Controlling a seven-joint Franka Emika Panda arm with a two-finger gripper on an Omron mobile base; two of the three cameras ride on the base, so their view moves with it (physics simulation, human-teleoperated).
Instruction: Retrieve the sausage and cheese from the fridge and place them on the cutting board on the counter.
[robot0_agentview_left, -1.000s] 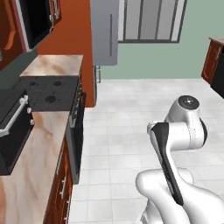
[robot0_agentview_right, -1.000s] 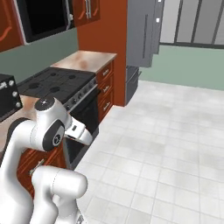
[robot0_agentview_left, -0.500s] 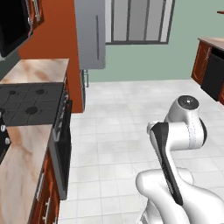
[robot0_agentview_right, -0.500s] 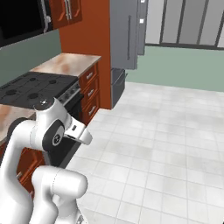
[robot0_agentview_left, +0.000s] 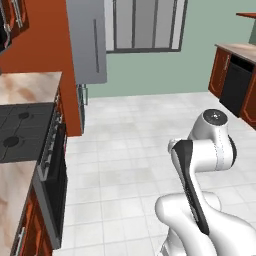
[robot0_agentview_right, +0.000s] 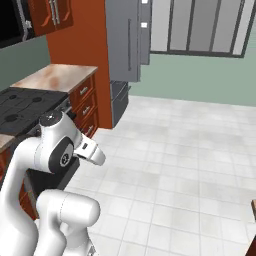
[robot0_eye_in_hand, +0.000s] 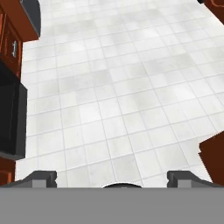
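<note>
Fridge (robot0_agentview_right: 126, 45) open, well ahead; gripper (robot0_eye_in_hand: 113, 177) spread wide, empty. Drive base closer, square to opening before reaching.

We're in a home kitchen, a rendered one: a tall grey fridge (robot0_agentview_left: 86, 42) stands at the far end beside a red-brown wall panel, a marbled stone counter (robot0_agentview_left: 27, 86) runs along the left over wooden drawers (robot0_agentview_right: 85, 107), and a black stove (robot0_agentview_left: 20, 131) sits in it. White floor tiles (robot0_agentview_left: 125, 155) spread wide, and a barred window (robot0_agentview_left: 145, 25) looks out from the green far wall.
</note>
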